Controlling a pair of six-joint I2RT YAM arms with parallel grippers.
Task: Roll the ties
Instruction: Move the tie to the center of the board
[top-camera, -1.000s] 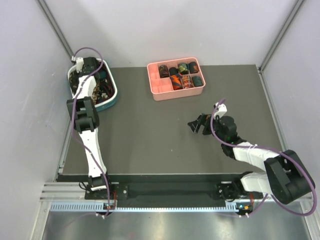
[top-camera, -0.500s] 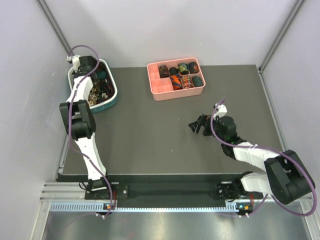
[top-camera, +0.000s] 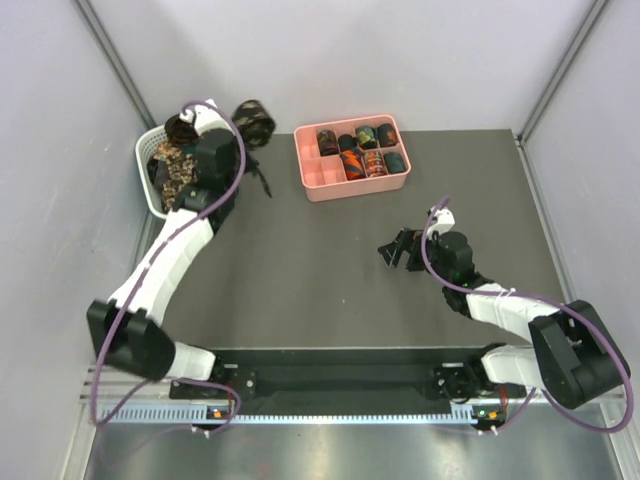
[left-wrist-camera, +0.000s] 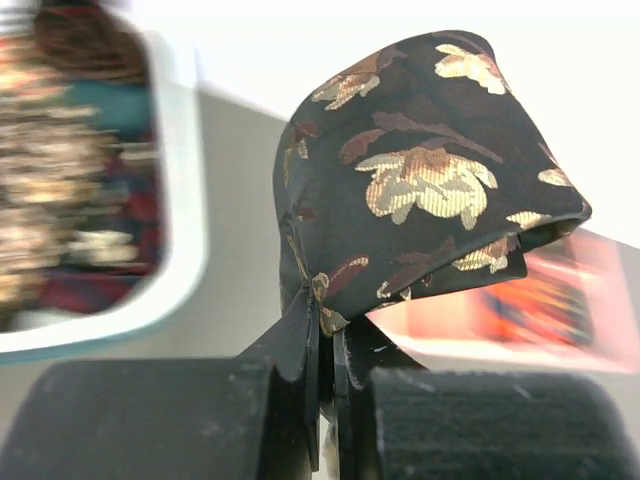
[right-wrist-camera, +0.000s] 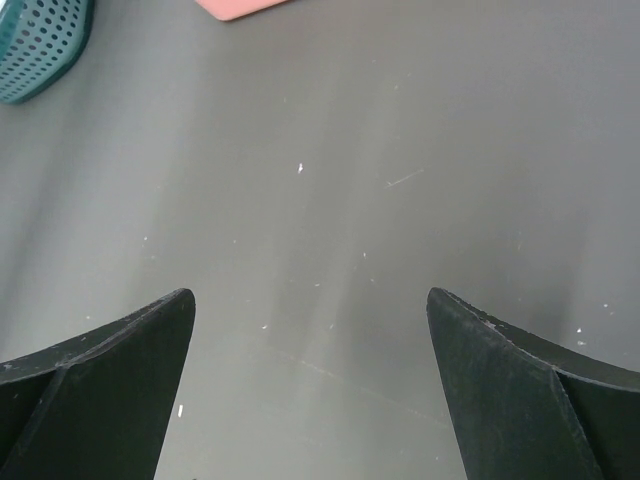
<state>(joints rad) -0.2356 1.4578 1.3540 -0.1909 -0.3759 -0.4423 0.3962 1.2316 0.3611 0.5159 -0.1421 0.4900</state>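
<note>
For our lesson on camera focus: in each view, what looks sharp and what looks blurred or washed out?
Left wrist view: the tie pinched in the left claw is sharp; the basket and pink tray behind are smeared, the backdrop washed out white. Right wrist view: the table is crisp, specks showing. Top view: evenly lit, sharp throughout.

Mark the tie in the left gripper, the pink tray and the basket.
tie (left-wrist-camera: 430, 190): left wrist view, on its gold floral print.
pink tray (top-camera: 322, 180): top external view, bare near-left compartment.
basket (top-camera: 146, 165): top external view, white left wall.
</note>
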